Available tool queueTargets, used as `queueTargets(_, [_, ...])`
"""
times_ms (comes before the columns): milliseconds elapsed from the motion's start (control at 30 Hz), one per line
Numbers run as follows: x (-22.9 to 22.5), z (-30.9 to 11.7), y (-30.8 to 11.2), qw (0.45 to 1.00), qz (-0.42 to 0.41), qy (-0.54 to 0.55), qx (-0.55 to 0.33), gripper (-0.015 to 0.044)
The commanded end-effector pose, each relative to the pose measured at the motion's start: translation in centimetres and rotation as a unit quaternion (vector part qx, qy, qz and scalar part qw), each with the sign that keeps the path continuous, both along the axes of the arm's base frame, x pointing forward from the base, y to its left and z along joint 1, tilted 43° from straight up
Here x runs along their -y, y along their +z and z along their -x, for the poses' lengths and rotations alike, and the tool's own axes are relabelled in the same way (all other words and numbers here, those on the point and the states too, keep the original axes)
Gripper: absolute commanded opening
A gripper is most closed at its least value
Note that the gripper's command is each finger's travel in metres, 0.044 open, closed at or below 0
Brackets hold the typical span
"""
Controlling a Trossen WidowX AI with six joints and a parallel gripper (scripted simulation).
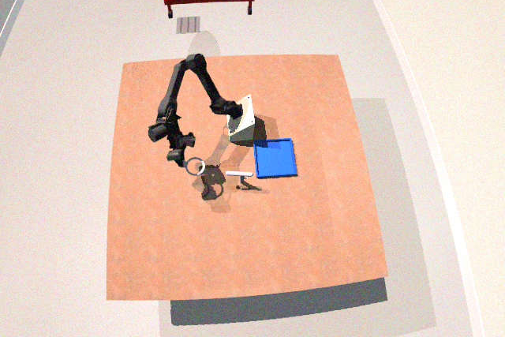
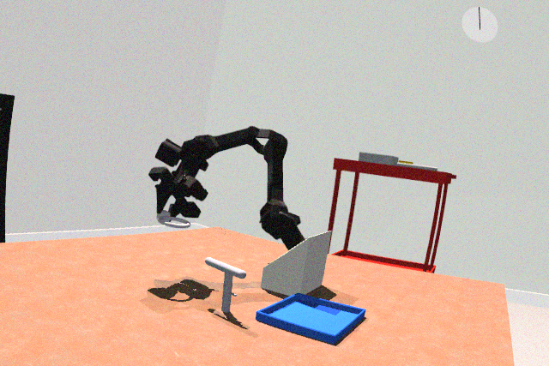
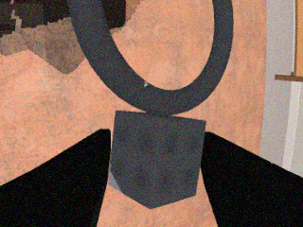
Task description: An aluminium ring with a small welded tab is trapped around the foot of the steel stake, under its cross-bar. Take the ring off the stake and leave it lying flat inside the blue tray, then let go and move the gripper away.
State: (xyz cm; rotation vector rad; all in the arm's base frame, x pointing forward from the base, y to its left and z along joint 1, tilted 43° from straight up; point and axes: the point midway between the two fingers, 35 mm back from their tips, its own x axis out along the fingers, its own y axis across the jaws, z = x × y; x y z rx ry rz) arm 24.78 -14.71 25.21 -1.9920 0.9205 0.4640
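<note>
High over the table (image 1: pixel 245 243) (image 2: pixel 88 331), away from the steel stake (image 1: pixel 238 173) (image 2: pixel 227 291), the gripper (image 1: pixel 178 152) (image 2: pixel 169 213) (image 3: pixel 155 140) has the ring (image 1: pixel 187 170) (image 2: pixel 175 223) (image 3: pixel 163 101) by its little tab (image 3: pixel 158 158). The fingers are partly open, about as wide as the tab, and they squeeze it from both sides. The ring is off the stake and sticks out past the fingertips. The blue tray (image 1: pixel 257 162) (image 2: pixel 296 331) sits on the other side of the stake, so the ring is not in it.

The job now looks like carrying the ring to the tray. To do it well, the arm should stay high, so the ring does not bump the cross-bar (image 1: pixel 238 173) (image 2: pixel 225 267) on the way. It should go slowly, because the ring is held at one end only and could tip or twist. Over the middle of the tray, the ring should be made flat and brought down low inside the walls. Then the fingers can open wide and go straight up, so they don't drag the tab along.

The top view shows the ring and the tray on opposite sides of the stake, but it does not show well how high the ring is. The outside view shows that: the ring hangs above the cross-bar, nearly flat with a small tilt. Only the wrist view shows the tab clearly between the two fingers. It does not show the tray at all.
</note>
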Motion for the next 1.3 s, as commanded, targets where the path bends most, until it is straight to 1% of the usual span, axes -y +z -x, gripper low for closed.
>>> queueTargets(0, [1.0, -0.4, -1.1, 1.0, 0.0, 0.004, -0.003, 0.0])
queueTargets(367, [5.4, -1.2, -5.5, 1.0, 0.001, 0.005, -0.006, 0.0])
queueTargets(733, [9.5, -0.1, -10.1, 1.0, 0.004, 0.004, -0.004, 0.0])
queueTargets(900, [9.9, 0.1, -10.7, 1.0, 0.004, 0.004, -0.003, 0.0])
queueTargets(1267, [9.7, 0.1, -10.2, 1.0, 0.003, -0.002, -0.007, 0.0289])
